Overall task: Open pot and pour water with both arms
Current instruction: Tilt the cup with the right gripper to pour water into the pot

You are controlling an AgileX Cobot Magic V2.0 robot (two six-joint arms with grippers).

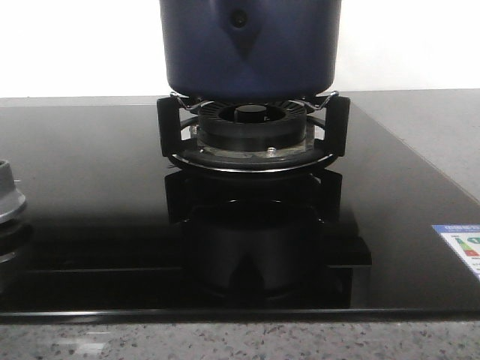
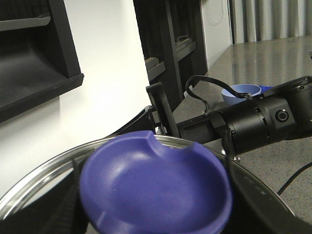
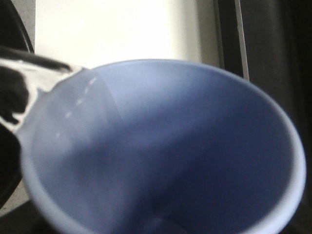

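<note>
The dark navy pot point(image 1: 251, 45) stands on the burner grate point(image 1: 251, 131); its top is cut off in the front view, where neither gripper shows. In the left wrist view my left gripper point(image 2: 153, 195) is shut on the purple knob point(image 2: 156, 190) of the glass lid, whose metal rim point(image 2: 44, 170) curves around it. My right arm point(image 2: 258, 122) reaches across behind the lid. In the right wrist view a tilted light blue cup point(image 3: 161, 146) fills the frame and hides the fingers of my right gripper point(image 3: 156, 204). A glassy streak point(image 3: 34, 63) meets the cup's lip.
The black glass hob point(image 1: 90, 225) has a grey burner cap point(image 1: 7, 195) at its left edge and a label point(image 1: 461, 244) at right. Black shelves point(image 2: 34, 73) and a white wall stand behind the lid. A light blue bowl-shaped vessel point(image 2: 241, 92) shows beyond my right arm.
</note>
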